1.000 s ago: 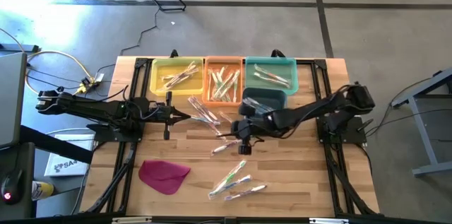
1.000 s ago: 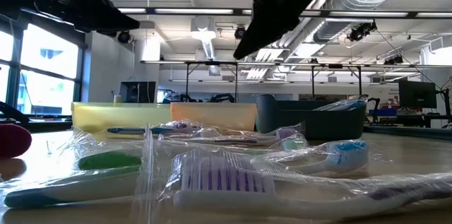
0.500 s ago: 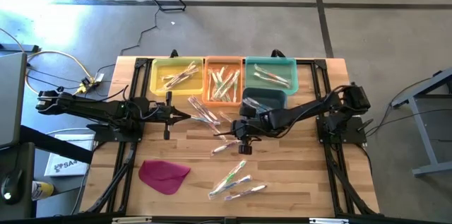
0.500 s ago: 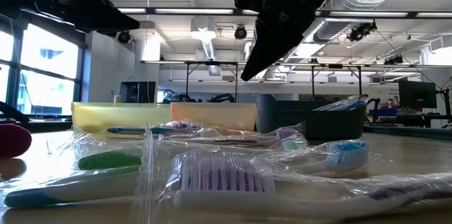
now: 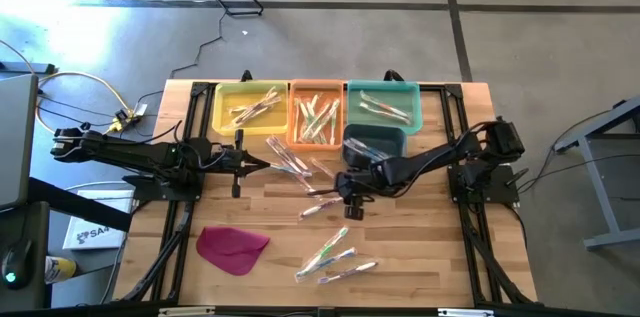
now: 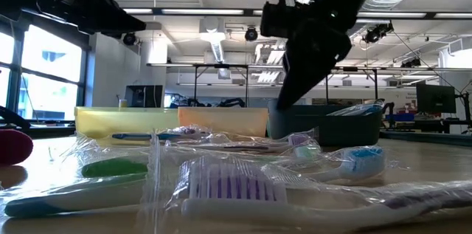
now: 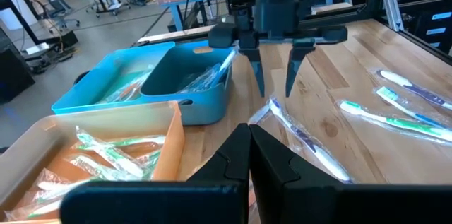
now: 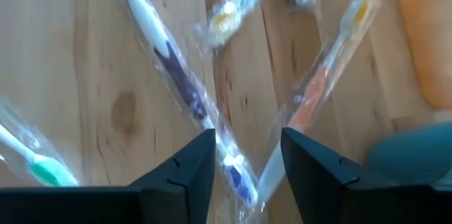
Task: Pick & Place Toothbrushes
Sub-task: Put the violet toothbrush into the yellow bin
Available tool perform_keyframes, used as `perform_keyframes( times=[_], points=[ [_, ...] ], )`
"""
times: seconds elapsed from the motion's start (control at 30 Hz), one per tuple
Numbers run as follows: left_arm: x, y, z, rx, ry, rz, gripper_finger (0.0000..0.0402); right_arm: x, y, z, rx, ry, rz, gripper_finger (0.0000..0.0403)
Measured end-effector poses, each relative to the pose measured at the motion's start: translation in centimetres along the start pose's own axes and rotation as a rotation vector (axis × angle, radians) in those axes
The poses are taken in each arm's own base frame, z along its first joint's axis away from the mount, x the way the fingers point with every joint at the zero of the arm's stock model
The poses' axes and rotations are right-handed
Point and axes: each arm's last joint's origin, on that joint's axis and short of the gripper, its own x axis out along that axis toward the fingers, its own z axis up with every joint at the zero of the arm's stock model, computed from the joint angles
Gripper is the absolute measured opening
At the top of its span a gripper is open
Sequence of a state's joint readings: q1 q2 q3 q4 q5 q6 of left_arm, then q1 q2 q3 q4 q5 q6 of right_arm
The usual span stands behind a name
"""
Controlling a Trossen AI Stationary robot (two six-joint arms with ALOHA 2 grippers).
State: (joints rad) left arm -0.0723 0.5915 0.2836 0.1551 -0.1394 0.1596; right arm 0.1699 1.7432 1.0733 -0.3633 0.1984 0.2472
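Note:
Several wrapped toothbrushes [image 5: 300, 169] lie flat on the wooden table [image 5: 420, 257], with more near the front [image 5: 335, 257]. My right gripper [image 5: 347, 207] points down over the middle of the table. Its fingers are open just above a purple-handled toothbrush [image 8: 173, 75] and beside an orange one [image 8: 318, 97]. The left wrist view shows the right gripper's tips [image 7: 274, 95] clear of the wrapper [image 7: 304, 139]. My left gripper [image 7: 248, 150] is shut and empty, level above the table's left side [image 5: 262, 164].
Yellow [image 5: 248, 107], orange [image 5: 315, 112] and teal [image 5: 382, 105] trays along the far edge hold wrapped toothbrushes. A dark teal bin [image 5: 375, 142] stands just behind the right gripper. A magenta cloth-like piece [image 5: 232, 247] lies near the front left.
My right gripper has come down toward the toothbrushes in the middle of the table. The toothbrushes lie where they were.

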Motion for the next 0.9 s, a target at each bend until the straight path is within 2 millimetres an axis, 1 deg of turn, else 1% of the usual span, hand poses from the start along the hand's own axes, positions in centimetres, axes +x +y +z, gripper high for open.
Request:
perform_keyframes(
  times=[0.2,0.3,0.4,0.5,0.63,0.8,0.9],
  points=[
    [0.0,0.0,0.0,0.000,0.000,0.000,0.0000,0.4,-0.1,-0.7,0.017,0.006,-0.001,0.0150],
    [0.0,0.0,0.0,0.000,0.000,0.000,0.0000,0.4,0.0,-0.6,0.019,0.002,0.010,0.0149],
    [0.0,0.0,0.0,0.000,0.000,0.000,0.0000,1.2,0.2,-0.7,0.018,-0.002,0.017,0.0150],
    [0.0,0.0,0.0,0.000,-0.001,0.000,0.0000,2.7,0.8,-1.2,-0.008,0.020,0.020,0.0150],
    [0.0,0.0,0.0,0.000,0.001,0.000,0.0000,4.1,1.5,-2.0,-0.043,0.054,0.004,0.0151],
    [0.0,0.0,0.0,0.000,0.001,0.000,0.0000,4.7,1.9,-2.2,-0.050,0.055,-0.006,0.0149],
    [0.0,0.0,0.0,0.000,0.001,0.001,0.0000,4.7,1.9,-2.2,-0.032,0.057,-0.002,0.0141]
  ],
)
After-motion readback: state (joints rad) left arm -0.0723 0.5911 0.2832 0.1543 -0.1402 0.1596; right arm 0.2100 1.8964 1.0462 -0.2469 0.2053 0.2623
